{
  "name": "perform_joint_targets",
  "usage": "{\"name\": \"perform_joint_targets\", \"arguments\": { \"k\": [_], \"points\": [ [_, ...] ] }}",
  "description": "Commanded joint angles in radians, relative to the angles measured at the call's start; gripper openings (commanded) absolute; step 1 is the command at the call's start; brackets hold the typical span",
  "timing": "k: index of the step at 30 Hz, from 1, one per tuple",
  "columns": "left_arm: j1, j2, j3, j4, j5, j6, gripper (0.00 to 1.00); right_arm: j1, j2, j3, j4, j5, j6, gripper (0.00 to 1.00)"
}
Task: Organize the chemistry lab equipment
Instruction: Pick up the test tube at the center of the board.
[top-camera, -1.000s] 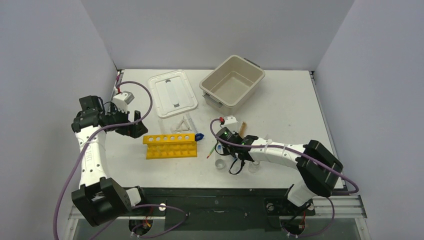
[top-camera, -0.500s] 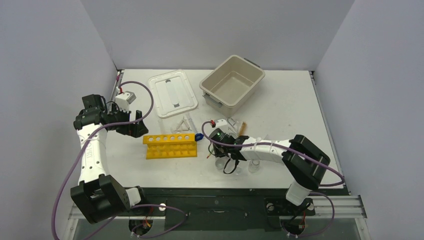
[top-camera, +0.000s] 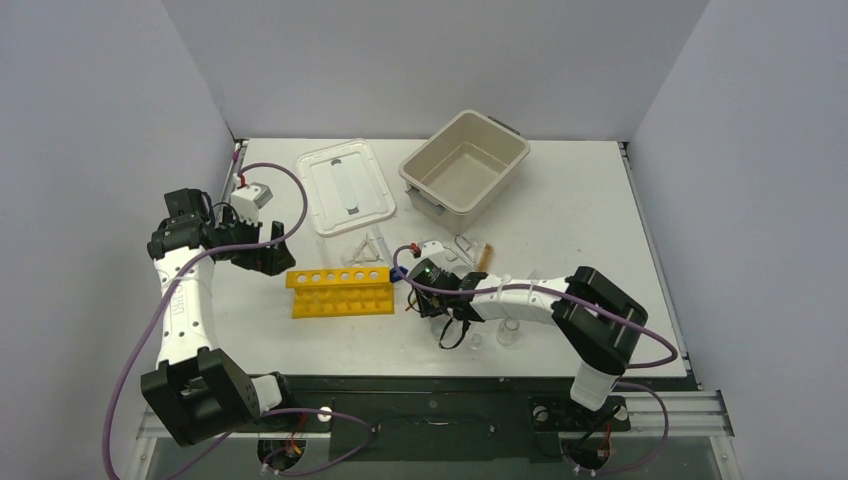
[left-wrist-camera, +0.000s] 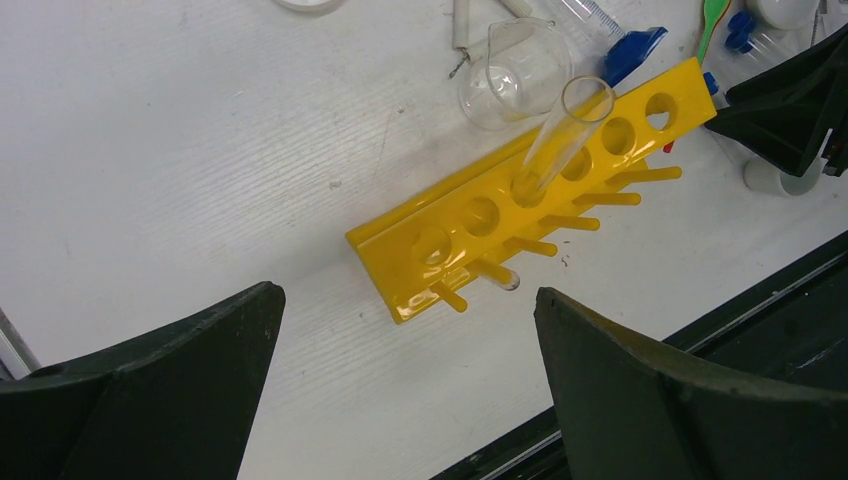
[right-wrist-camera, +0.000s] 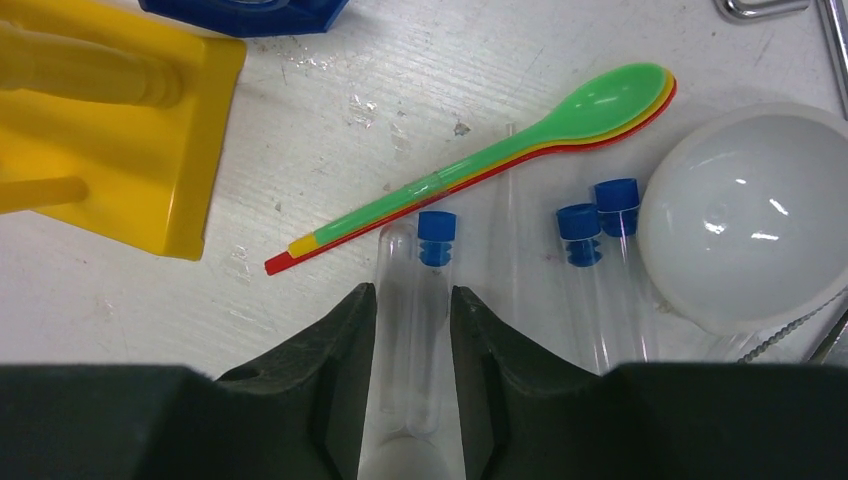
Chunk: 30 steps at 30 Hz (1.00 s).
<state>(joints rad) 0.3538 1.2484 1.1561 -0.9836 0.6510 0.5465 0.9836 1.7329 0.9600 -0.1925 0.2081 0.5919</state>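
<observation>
Bright even overhead light, soft faint shadows, sharp views, near jaws blurred

Nothing legible anywhere: no txt, nos., brand or sign can be read in any view. Rack, tub and lid show plain surfaces. Any marks on the glassware are too small or blurred to read.

White links, black joints, purple cables, black left claw and right claw.
</observation>
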Motion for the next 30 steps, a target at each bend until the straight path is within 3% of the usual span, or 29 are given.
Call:
{"name": "perform_joint_targets", "arguments": {
  "k": [1,11,30],
  "points": [
    [-0.004,-0.014,-0.003,0.037,-0.001,0.024,0.97,0.017,0.0,0.044,-0.02,0.031,-0.01,0.31],
    [-0.002,-0.025,-0.006,0.046,-0.012,0.023,0.96,0.054,-0.079,0.11,-0.076,0.038,-0.063,0.33],
    [0.032,-0.027,-0.018,0.042,0.003,0.057,0.97,0.046,0.06,0.126,-0.118,0.011,-0.064,0.31]
  ]
}}
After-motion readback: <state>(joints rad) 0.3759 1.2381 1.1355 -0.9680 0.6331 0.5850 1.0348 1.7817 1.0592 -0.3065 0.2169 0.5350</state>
